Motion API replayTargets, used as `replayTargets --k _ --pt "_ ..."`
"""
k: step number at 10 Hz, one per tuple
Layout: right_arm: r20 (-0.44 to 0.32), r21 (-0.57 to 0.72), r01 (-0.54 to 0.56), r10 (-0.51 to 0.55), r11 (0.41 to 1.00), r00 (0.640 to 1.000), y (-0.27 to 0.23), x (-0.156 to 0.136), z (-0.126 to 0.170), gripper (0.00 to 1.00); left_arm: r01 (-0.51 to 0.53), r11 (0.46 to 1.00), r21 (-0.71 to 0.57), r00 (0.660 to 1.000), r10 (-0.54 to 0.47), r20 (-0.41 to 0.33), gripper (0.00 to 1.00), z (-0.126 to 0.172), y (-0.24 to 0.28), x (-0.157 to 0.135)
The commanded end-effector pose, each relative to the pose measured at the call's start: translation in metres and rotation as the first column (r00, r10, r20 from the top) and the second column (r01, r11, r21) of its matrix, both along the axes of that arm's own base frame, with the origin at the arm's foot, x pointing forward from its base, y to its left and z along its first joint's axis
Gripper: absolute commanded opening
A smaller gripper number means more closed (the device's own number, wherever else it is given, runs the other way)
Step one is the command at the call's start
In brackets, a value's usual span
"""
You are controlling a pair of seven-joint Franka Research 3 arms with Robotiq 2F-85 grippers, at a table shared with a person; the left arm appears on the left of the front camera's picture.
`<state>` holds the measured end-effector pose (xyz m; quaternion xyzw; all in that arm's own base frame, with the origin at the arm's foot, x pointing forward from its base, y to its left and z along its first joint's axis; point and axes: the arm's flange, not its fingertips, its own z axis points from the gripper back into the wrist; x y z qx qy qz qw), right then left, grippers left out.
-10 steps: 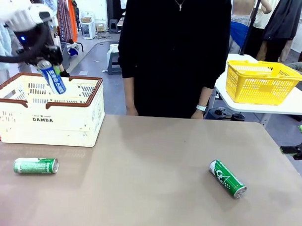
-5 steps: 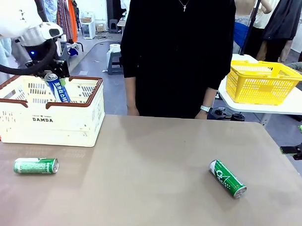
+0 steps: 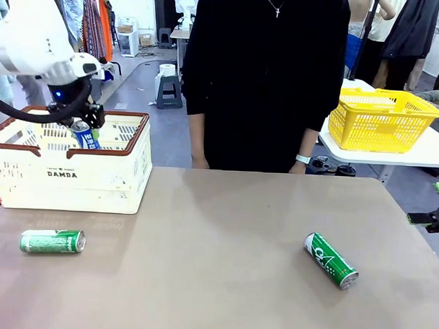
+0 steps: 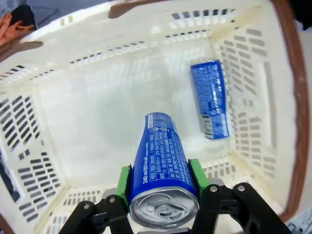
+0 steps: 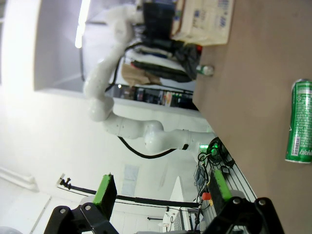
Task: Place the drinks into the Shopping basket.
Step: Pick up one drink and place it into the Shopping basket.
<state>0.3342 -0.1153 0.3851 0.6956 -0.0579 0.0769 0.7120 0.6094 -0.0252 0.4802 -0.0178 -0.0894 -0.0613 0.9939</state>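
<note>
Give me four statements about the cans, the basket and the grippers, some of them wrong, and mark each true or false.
1. The left gripper is shut on a blue can, pointing it down into the Shopping basket. True.
2. The Shopping basket has nothing lying in it. False: a second blue can lies on its floor.
3. A left green can and a right green can lie on the table, outside the basket. True.
4. The right gripper grips a green can. False: it is open and holds nothing.
</note>
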Motion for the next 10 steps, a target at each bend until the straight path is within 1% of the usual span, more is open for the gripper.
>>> replayTargets --k 1,3,5,6,8,9,10 --pt "-0.018 -0.005 -0.008 0.008 1.000 1.000 0.000 0.000 0.006 1.00 -0.024 1.000 0.020 0.999 0.025 -0.025 0.00 -0.007 -0.003 0.015" --pt "-0.018 -0.005 -0.008 0.008 1.000 1.000 0.000 0.000 0.006 1.00 -0.030 1.000 0.002 0.998 0.030 -0.051 0.00 -0.034 -0.008 0.017" --pt "-0.018 -0.005 -0.008 0.008 1.000 1.000 0.000 0.000 0.006 1.00 -0.019 1.000 -0.003 0.994 0.019 -0.110 0.00 -0.057 -0.016 0.022" --pt "-0.018 -0.005 -0.008 0.008 1.000 1.000 0.000 0.000 0.006 1.00 -0.006 1.000 0.001 0.993 0.006 -0.122 0.00 -0.064 -0.020 0.023" --pt "-0.018 -0.005 -0.008 0.008 1.000 1.000 0.000 0.000 0.006 1.00 0.003 1.000 -0.009 0.993 -0.004 -0.121 0.00 -0.070 -0.025 0.026" --pt "-0.018 -0.005 -0.008 0.008 1.000 1.000 0.000 0.000 0.006 1.00 0.005 1.000 -0.017 0.992 -0.007 -0.127 0.39 -0.072 -0.026 0.026" --pt "-0.018 -0.005 -0.008 0.008 1.000 1.000 0.000 0.000 0.006 1.00 0.003 1.000 -0.021 0.992 -0.006 -0.124 0.97 -0.070 -0.024 0.025"
